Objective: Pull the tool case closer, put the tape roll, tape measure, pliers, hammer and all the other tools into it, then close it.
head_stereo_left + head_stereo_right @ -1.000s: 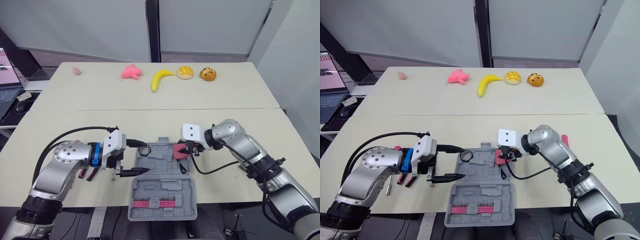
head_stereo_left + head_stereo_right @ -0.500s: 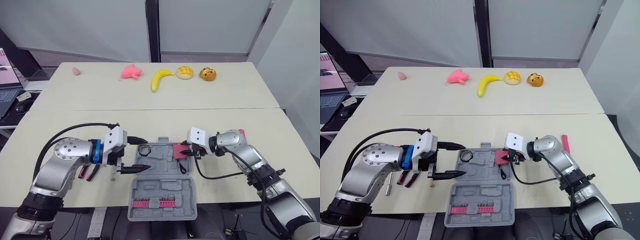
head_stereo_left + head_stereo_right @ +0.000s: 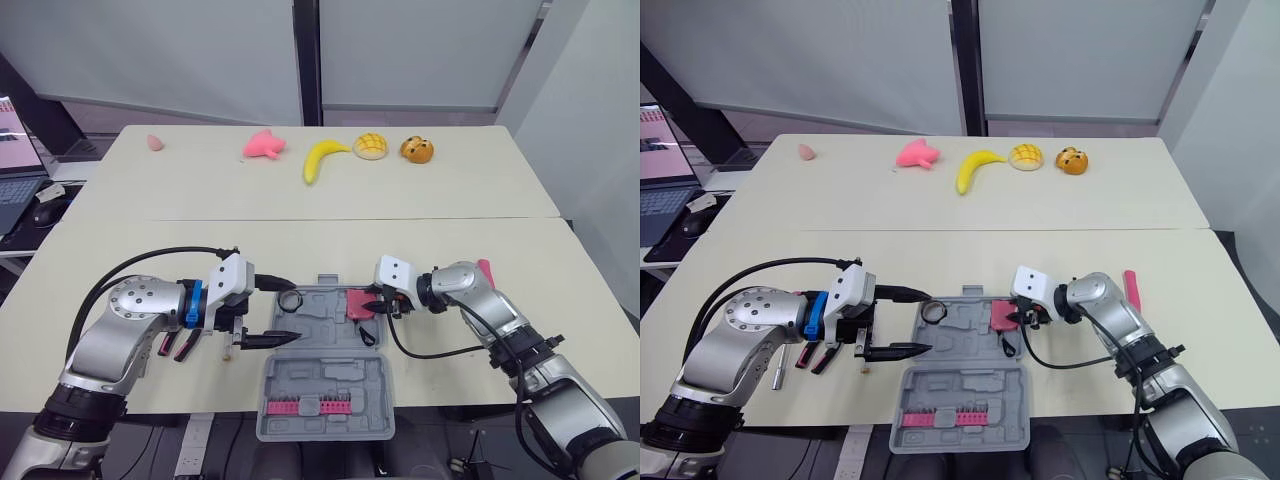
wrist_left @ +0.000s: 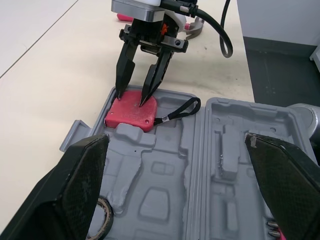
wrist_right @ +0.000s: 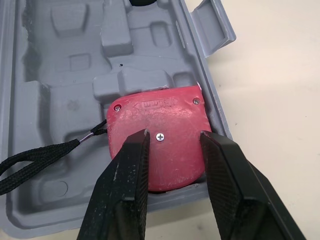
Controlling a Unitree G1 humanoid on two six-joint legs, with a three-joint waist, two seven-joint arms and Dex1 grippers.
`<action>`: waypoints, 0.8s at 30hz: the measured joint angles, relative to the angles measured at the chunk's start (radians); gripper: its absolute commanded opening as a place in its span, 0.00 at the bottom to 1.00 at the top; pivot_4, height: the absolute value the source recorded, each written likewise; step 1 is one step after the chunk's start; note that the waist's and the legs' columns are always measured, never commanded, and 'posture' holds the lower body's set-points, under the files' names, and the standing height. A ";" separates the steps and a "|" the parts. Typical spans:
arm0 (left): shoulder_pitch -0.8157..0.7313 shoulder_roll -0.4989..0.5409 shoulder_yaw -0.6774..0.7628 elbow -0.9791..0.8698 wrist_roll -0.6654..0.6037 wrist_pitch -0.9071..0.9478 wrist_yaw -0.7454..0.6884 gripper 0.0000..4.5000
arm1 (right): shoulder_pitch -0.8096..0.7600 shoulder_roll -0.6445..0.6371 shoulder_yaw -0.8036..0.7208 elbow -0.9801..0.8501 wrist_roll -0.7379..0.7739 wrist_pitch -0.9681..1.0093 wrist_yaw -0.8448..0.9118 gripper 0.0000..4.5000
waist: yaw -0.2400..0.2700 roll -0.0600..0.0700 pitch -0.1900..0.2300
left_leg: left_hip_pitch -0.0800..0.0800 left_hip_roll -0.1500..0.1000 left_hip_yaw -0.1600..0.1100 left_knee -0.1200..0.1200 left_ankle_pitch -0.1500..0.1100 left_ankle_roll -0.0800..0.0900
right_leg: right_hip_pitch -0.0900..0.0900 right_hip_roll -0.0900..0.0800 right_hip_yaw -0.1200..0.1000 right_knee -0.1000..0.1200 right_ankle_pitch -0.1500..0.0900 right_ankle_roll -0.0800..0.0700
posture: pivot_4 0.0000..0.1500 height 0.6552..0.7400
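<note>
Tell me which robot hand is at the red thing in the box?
The right gripper: its partly closed fingers are on the red tape measure in the tool case. The left gripper hangs open at its other end.

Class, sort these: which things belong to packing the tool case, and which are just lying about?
Job: tool case, tape measure, tape roll, pliers.
Lying about: banana, pink toy, yellow bun, brown bun, laptop.

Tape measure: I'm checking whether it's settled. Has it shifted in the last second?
No: the tape measure lies at the same right end of the case.
</note>
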 measured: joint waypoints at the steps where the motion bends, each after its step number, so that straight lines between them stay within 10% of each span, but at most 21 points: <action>1: 0.001 0.000 0.001 0.001 0.000 -0.001 -0.002 1.00 | 0.000 0.009 -0.001 0.000 0.000 -0.003 -0.003 0.36 | 0.000 0.000 0.000 | 0.000 0.000 0.000 0.000 0.000 0.000 | 0.000 0.000 0.000 0.000 0.000 0.000 | 1.00 0.83; 13: 0.079 0.056 0.196 0.181 -0.018 -0.029 0.032 1.00 | 0.120 -0.022 -0.206 -0.412 0.094 0.084 -0.138 0.36 | 0.002 0.001 0.001 | -0.002 0.000 0.000 -0.001 0.000 0.000 | -0.002 0.000 0.000 -0.001 0.000 0.000 | 1.00 0.83; 24: 0.304 0.115 0.489 0.440 -0.012 -0.081 0.104 1.00 | 0.582 -0.323 -0.638 -0.713 0.171 0.281 -0.183 0.36 | 0.017 0.001 0.001 | -0.001 0.000 0.000 -0.002 0.000 0.000 | -0.002 -0.001 0.000 -0.002 -0.003 0.004 | 1.00 0.83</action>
